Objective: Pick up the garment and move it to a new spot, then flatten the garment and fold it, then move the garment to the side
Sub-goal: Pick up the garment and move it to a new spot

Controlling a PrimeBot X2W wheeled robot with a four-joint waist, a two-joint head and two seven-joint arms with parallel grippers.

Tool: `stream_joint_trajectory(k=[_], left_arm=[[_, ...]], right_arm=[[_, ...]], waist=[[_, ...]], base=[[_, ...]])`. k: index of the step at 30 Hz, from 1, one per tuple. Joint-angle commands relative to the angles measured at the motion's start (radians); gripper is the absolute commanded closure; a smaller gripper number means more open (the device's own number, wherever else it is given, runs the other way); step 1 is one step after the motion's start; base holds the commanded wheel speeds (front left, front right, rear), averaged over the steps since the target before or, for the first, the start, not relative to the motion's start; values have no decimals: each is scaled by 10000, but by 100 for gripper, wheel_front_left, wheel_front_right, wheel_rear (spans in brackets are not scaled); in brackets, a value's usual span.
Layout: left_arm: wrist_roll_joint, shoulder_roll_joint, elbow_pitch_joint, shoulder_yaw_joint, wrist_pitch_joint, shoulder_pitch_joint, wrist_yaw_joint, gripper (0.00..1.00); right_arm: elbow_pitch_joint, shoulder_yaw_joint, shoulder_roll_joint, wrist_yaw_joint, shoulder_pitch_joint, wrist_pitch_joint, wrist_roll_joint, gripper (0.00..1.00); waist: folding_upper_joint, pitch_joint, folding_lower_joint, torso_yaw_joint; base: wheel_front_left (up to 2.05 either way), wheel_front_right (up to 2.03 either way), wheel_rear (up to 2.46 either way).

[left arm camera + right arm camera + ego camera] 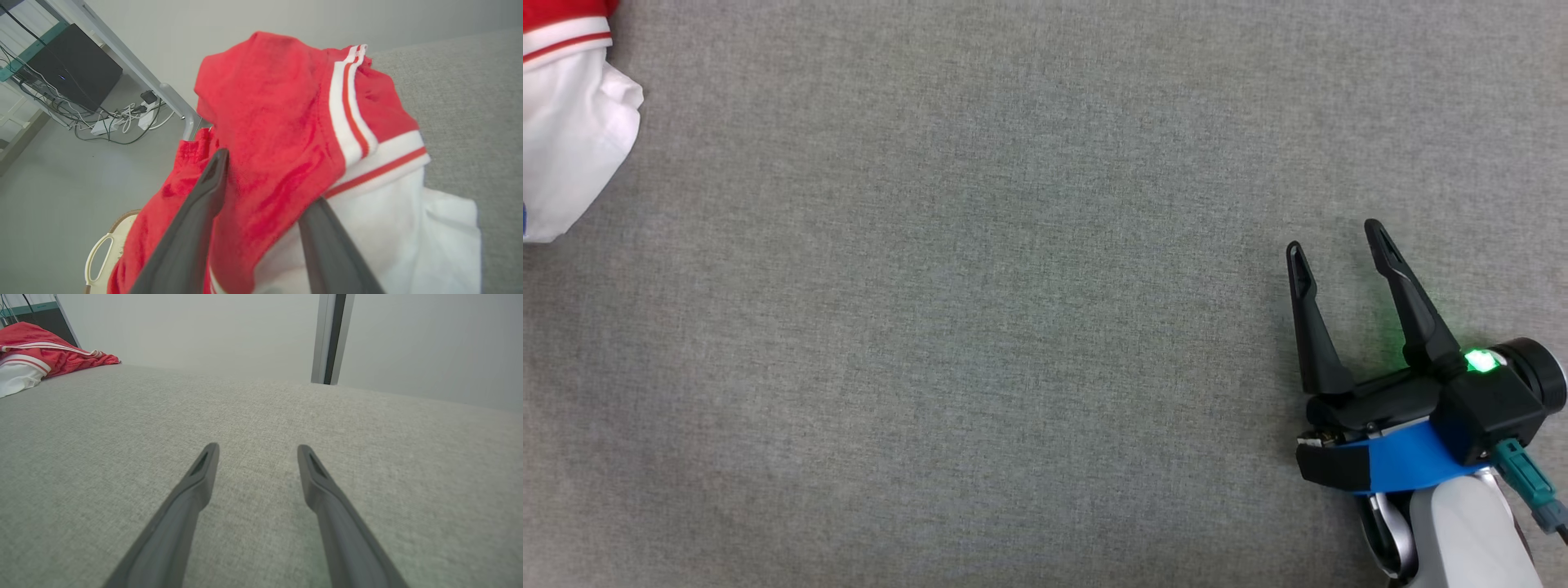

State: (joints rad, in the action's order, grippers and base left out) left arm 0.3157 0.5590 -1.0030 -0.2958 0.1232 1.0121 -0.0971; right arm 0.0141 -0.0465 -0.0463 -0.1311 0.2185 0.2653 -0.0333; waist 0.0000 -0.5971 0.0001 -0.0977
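The garment [572, 139], red with white stripes and a white part, lies bunched at the far left edge of the grey table [1013, 327]. In the left wrist view the garment [278, 114] hangs partly over the table's edge. My left gripper [267, 175] straddles its red fabric, jaws apart, and the cloth covers the tip of the right-hand finger. My right gripper [1334, 235] rests open over bare cloth at the lower right, far from the garment. The right wrist view shows its fingers [204, 469] spread and the garment [36, 355] far off at the upper left.
Beyond the table's left edge the floor holds a tangle of cables [110, 118], a black box [73, 65], a metal frame leg [175, 102] and a cream handled container [98, 253]. A vertical post [329, 339] stands behind the table.
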Motion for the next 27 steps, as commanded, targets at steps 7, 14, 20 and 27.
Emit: stream_joint_trajectory(k=[7,14,20,27], left_arm=[[-14,109,-399,-147,604,468,-96,100],[-162,327,-185,-559,968,940,-252,100],[-349,312,417,-1089,1071,1225,-330,100],[-314,-25,1617,-1950,520,1309,-326,100]], right_arm=[[-342,-93,-63,4,137,-4,312,0],[-760,148,-60,4,-13,-4,708,0],[-1205,361,-57,3,-396,-4,1155,0],[-1612,652,-57,3,-1176,-4,1711,0]], waist=[[0,628,-1,139],[0,1892,-1,403],[0,3354,-1,912],[0,4819,-1,1804]], base=[[0,0,0],[0,0,0],[0,0,0],[0,0,0]])
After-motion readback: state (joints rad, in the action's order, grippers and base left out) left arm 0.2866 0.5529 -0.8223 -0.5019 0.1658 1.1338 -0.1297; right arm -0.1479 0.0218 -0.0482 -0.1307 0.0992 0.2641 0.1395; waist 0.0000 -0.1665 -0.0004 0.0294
